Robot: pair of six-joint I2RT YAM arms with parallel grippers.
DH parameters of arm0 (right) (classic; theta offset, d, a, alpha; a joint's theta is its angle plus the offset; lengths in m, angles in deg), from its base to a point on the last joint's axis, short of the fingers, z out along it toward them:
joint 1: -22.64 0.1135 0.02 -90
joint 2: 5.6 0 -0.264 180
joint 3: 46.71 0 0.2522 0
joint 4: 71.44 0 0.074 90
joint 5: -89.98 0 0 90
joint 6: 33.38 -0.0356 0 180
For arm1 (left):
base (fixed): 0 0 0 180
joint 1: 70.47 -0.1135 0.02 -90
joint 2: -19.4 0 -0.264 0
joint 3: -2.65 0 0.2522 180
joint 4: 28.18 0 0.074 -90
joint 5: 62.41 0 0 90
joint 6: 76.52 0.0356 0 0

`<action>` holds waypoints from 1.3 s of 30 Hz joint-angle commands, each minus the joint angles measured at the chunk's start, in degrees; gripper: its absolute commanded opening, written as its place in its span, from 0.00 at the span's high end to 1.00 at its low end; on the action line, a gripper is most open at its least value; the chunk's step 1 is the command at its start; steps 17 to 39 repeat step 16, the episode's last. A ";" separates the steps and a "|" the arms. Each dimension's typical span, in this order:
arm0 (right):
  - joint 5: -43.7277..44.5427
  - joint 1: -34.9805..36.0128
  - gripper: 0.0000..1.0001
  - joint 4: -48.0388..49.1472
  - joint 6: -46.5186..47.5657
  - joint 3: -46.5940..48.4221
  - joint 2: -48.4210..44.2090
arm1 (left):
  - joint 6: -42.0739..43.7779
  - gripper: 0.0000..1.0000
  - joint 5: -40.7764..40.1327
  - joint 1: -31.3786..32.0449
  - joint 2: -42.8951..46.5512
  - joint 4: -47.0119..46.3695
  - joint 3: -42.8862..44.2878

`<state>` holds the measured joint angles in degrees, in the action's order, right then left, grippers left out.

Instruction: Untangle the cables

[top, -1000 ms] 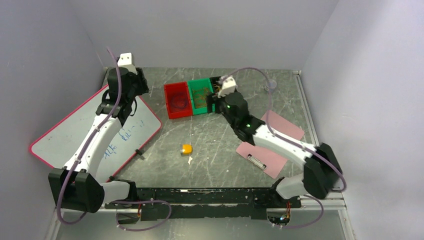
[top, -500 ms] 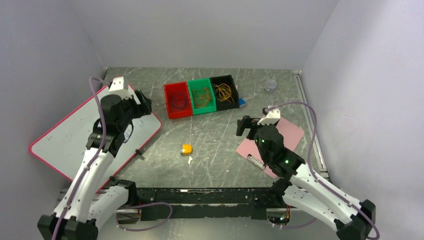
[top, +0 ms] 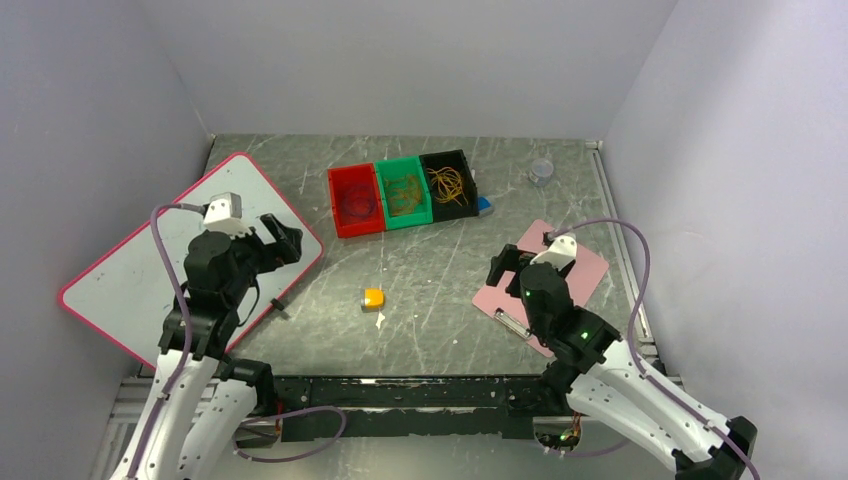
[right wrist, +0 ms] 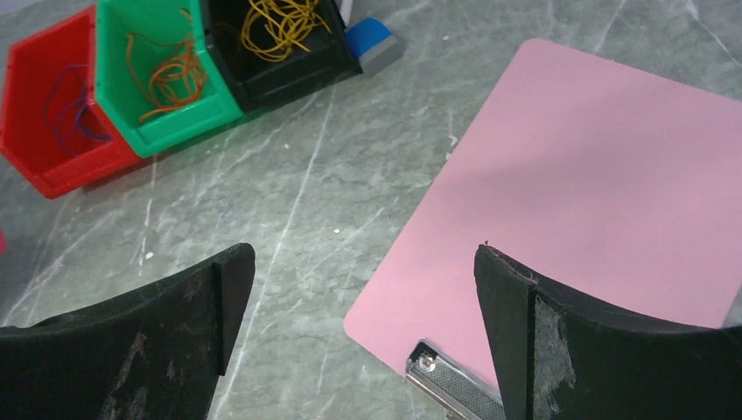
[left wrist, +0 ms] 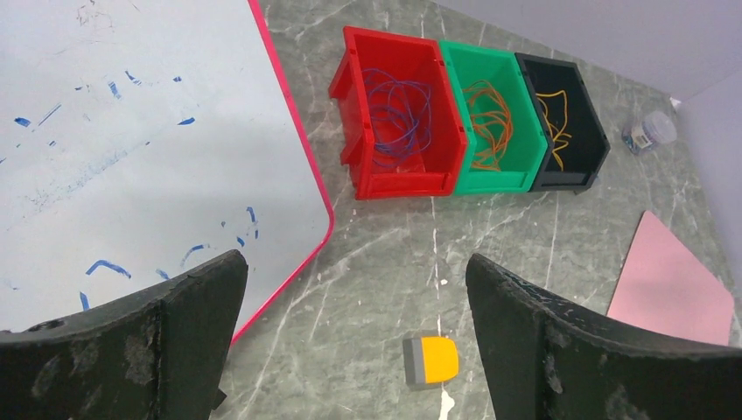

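Fingers (left wrist: 131, 350) spread wide on my left hand (left wrist: 354, 289), released, with bare bench (left wrist: 385, 254) showing between the two black tips. It hangs beside the rounded corner of the whiteboard (left wrist: 131, 131), whose pink edge runs down toward my left finger (blue marker smudges are scattered over the white). Just past the gap lies a small orange block (left wrist: 433, 360) with a grey end, alone on the stone.

My right hand (right wrist: 363, 262) is released too, its tips well apart, poised over the edge of the pink clipboard (right wrist: 595, 201). The metal clip (right wrist: 455, 381) sits near my right finger.

Farther out, toward the back wall, three bins stand side by side, touching. The cables (left wrist: 490, 118) lie in them, not on the open bench: purple loops (left wrist: 398, 109) in the red bin (left wrist: 407, 184), orange loops (right wrist: 171, 74) in the green bin (left wrist: 494, 182), yellow loops (right wrist: 280, 22) in the black bin (left wrist: 569, 178). Each colour keeps to its own compartment (whether the loops within a bin are knotted I cannot tell).

A blue eraser (right wrist: 372, 44) with a grey pad lies just beside the black bin's corner. A small clear jar (left wrist: 650, 133) stands apart, farther toward the right wall.
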<state>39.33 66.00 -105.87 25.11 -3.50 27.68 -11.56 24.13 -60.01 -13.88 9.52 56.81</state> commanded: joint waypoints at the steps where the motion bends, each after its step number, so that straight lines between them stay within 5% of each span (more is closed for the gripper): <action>1: 3.35 0.04 0.00 -1.42 -2.69 0.45 0.57 | -1.57 0.00 -0.97 0.26 1.24 1.32 -0.80; 39: 1.34 -0.01 0.00 1.22 -1.39 0.47 -2.14 | -1.68 0.01 -3.21 0.20 1.93 0.98 -1.01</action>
